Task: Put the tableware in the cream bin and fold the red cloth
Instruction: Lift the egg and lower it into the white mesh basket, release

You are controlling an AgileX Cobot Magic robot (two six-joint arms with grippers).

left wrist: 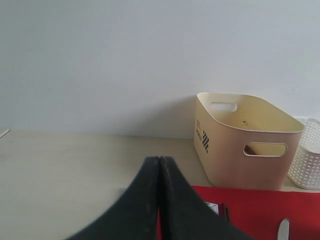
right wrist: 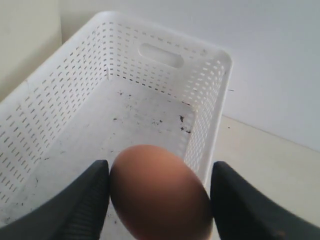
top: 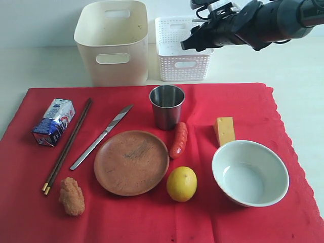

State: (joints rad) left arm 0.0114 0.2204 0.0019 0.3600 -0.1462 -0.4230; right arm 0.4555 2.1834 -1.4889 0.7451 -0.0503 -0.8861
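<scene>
Egg [right wrist: 160,192], apparently in pincer [right wrist: 160,170]; basket [right wrist: 50,115] below

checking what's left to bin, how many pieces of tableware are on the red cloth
5, counting the chopsticks as one pair: chopsticks and knife at left, plate in the middle, cup just beyond it, bowl at right. Nothing seems hidden.

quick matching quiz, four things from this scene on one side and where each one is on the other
1 egg
2 lemon
3 steel cup
4 chopsticks

a between plate and bowl
b between milk carton and knife
c in right gripper, over white basket
d upright on red cloth

Pairs: 1-c, 2-a, 3-d, 4-b
</scene>
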